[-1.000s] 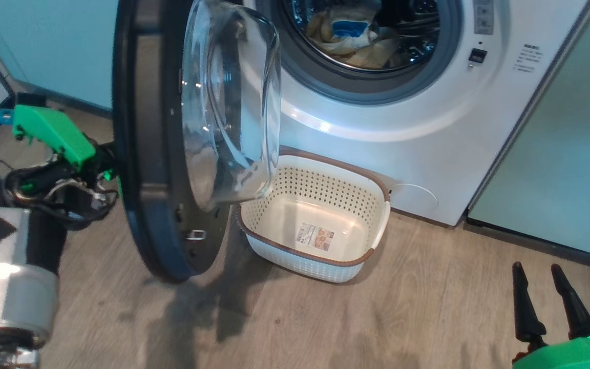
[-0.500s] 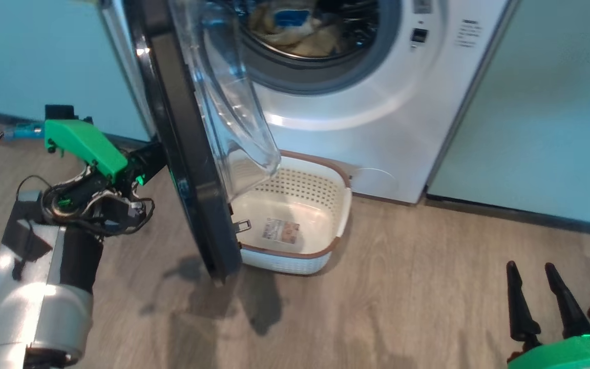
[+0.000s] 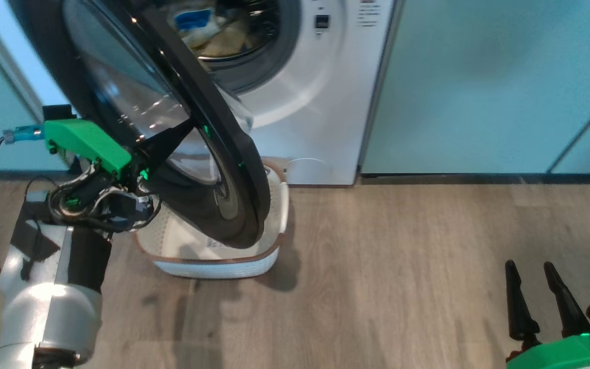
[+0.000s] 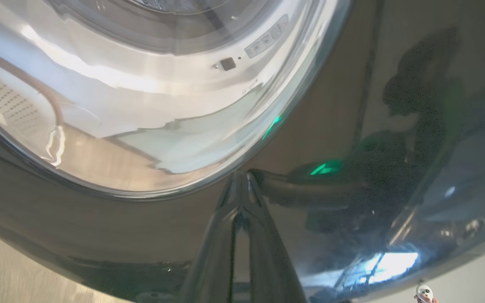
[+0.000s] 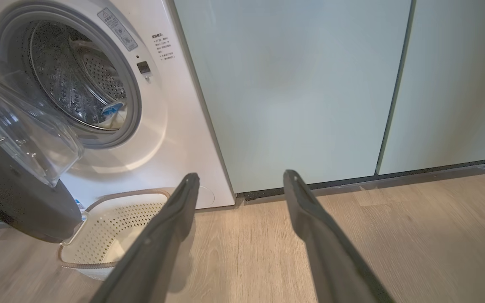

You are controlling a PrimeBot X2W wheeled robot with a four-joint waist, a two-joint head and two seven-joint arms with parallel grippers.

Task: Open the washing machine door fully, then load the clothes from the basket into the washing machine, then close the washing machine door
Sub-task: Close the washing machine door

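Closing step, items near to far. Your right gripper (image 3: pixel 529 265): spread wide, empty, low over the floor. Your left gripper (image 3: pixel 187 125): pinched shut, holding nothing, tips on the half-shut washing machine door (image 3: pixel 208 113). Basket (image 3: pixel 223 267): empty, beneath it. Clothes (image 3: pixel 223 43): inside the washing machine (image 3: pixel 315 102). Next: I judge a steady push until it latches.

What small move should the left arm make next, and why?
Probably push the washing machine door further toward the opening of the washing machine. The shut left gripper has its tips on the door's glossy outer face, and the door stands only half closed. The clothes lie in the drum, and what shows of the basket holds no clothes.
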